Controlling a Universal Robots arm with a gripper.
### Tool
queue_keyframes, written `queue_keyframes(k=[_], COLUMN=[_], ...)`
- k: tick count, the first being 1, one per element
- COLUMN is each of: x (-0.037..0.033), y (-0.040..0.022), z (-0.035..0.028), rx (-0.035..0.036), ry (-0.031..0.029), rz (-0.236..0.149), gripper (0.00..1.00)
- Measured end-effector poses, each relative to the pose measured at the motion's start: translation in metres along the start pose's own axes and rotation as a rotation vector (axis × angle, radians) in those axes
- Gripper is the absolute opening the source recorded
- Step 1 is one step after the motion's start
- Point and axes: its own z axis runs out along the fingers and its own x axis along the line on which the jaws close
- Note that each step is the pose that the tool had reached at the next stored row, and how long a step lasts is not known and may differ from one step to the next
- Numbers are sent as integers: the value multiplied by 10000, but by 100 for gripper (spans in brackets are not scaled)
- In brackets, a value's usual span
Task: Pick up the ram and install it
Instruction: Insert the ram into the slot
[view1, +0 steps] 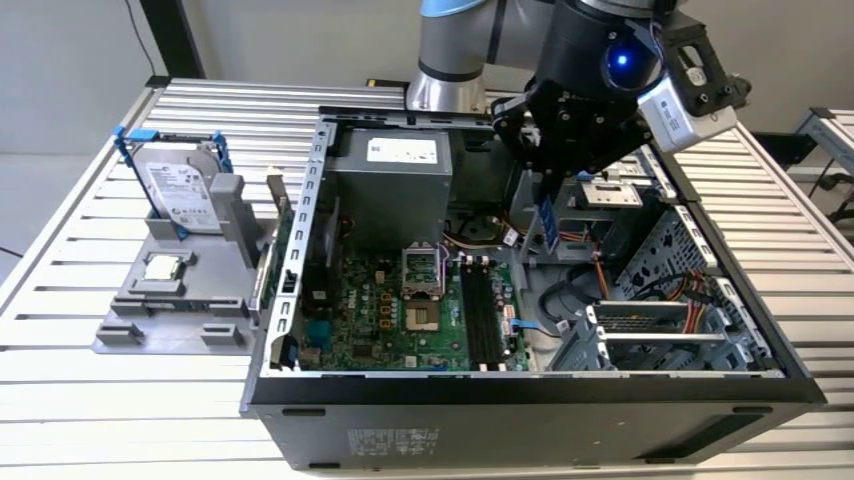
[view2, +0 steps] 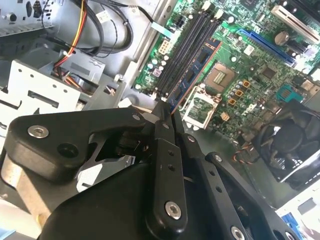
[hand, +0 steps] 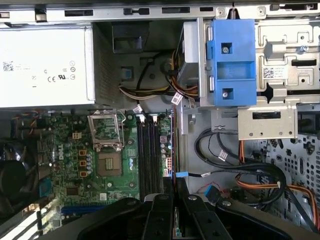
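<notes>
**Ram in the claw, over the open case, not yet seated**

- Gripper (view1: 545, 188) hangs at about the top rim of the open computer case (view1: 287, 300), high above the motherboard (view1: 380, 320).
- Claw is closed on the ram (view1: 546, 225). In the exterior view the stick hangs upright below the fingers, long edge pointing down. In the second wrist view the gripper (view2: 165, 109) pinches the stick near its middle, and the ram (view2: 196, 74) runs out from the fingertips toward the board. In the first wrist view the gripper (hand: 174, 194) holds the ram (hand: 173, 150) edge-on, so it shows as a thin line.
- Memory slots (view1: 483, 312) are a bank of dark parallel channels beside the processor socket (view1: 424, 318). All look empty in both wrist views.
- In the first wrist view the ram's edge lies just beside the slots (hand: 148, 150), roughly parallel to them. It is still high above the board.
- Off to the exterior view's left, a grey fixture (view1: 134, 335) carries the hard drive (view1: 180, 185) and the processor chip (view1: 163, 266).

Progress, as judged: pick-up done and stick carried to the case. Insertion not done: no stick is seated in any slot.
</notes>
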Motion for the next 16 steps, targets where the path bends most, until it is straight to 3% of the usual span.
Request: queue_keyframes(k=[16], x=[-1], y=[3], z=[33], rx=[4], ry=[-2], rz=[0], gripper=[0])
